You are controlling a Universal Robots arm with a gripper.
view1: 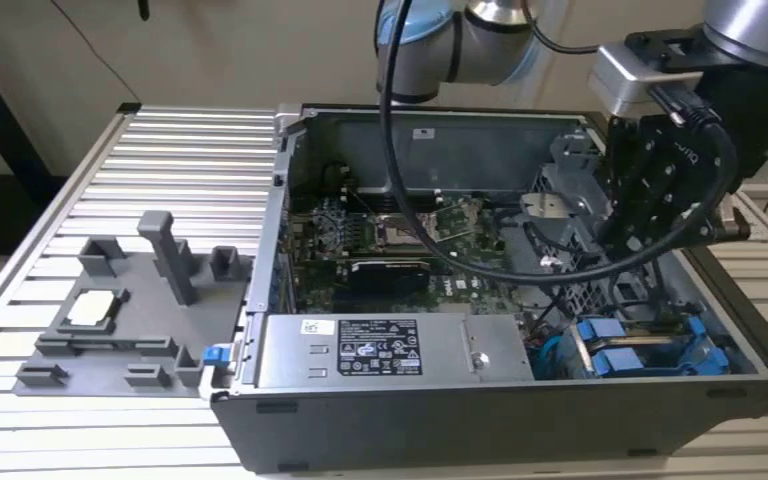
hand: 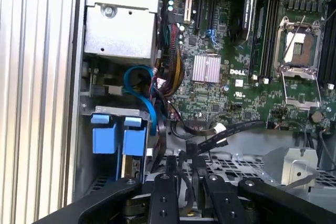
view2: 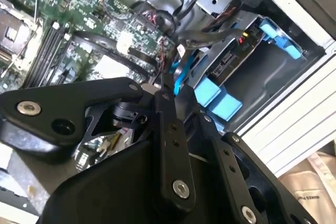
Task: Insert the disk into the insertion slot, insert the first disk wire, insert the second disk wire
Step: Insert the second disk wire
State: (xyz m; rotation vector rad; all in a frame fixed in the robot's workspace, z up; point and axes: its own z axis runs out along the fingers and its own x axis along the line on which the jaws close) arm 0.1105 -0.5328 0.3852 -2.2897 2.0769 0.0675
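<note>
Cables [view1: 491,265] drape across claw [view1: 614,247], right of frame, above blue-bracketed disk [view1: 631,358]; claw's grip, can't tell.

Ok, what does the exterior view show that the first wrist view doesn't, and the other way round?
Exterior view: the grey tray beside the case, on that view's left, and the arm above. First wrist view: red and yellow wires and a white plug on a black cable. Both: the processor socket, the grey box and the blue tabs.
</note>
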